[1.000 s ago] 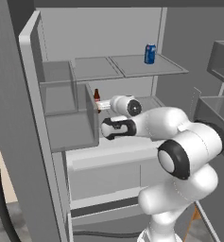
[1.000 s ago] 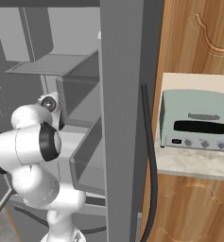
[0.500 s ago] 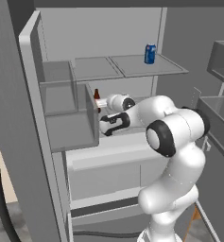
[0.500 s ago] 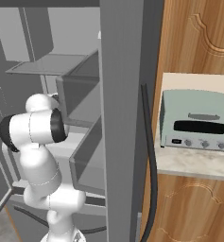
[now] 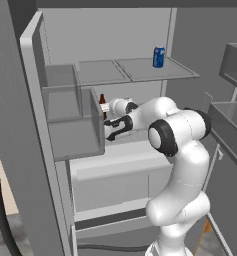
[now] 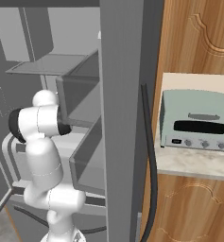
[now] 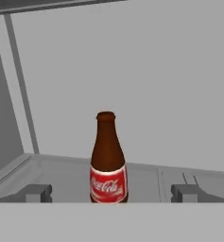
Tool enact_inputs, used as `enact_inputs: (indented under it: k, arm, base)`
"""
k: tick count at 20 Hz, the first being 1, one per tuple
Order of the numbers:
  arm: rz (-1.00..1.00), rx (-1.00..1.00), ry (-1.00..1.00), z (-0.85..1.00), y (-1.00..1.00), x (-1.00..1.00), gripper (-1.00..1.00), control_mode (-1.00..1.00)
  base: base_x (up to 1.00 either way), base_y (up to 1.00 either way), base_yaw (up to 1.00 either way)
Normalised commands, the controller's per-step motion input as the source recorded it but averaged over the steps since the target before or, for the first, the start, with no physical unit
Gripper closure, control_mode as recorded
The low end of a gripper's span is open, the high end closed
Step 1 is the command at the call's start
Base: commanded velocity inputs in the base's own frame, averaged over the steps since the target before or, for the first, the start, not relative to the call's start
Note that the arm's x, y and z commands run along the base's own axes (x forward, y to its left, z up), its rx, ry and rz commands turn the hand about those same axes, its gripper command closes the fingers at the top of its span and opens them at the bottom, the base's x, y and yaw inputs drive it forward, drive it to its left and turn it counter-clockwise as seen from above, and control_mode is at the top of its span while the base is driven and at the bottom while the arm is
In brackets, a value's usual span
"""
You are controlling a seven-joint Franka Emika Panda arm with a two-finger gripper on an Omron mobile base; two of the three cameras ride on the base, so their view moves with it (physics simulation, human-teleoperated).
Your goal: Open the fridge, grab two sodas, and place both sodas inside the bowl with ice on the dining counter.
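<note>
My arm is folded at the elbow and reaches forward and to its left, forearm about level, into the open fridge (image 5: 140,165) at the height of the lower shelf. The gripper (image 5: 115,128) sits just behind the clear door bin (image 5: 72,117) in the left base view. Its jaws are spread wide and empty; in the hand view both dark fingertips (image 7: 37,193) stand well apart, one either side of the bottle (image 7: 108,160), touching nothing.

The bottle stands upright on the grey shelf, centred ahead of the hand, near but clear of the fingers. It is dark brown and glossy, with a narrow neck, a rounded shoulder and a red label with white script around the body. From the left base I see its neck (image 5: 102,101) and part of its body beside the bin.

Farther in, the blue can (image 5: 159,57) stands upright on the upper glass shelf (image 5: 135,70), near its right rear. The fridge interior is flat matte grey.

From the right base, a pale green toaster oven (image 6: 194,120) rests on a marbled counter (image 6: 189,163) over wooden cabinets.
</note>
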Motion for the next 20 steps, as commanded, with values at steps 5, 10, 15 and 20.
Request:
enact_inputs:
  k: [5,10,15,20]
  arm:
    - [-0.01,0.0,0.0,0.0,0.15,0.12,-1.0,-1.0]
    - [-0.01,0.0,0.0,-0.01,0.19,0.23,-1.0,-1.0]
    - [0.0,0.0,0.0,-0.06,0.18,0.21,-1.0,-1.0]
    - [0.0,0.0,0.0,-0.13,0.09,0.2,-1.0,-1.0]
  base:
    - [0.0,0.0,0.0]
    - [0.0,0.0,0.0]
    - [0.0,0.0,0.0]
    - [0.0,0.0,0.0]
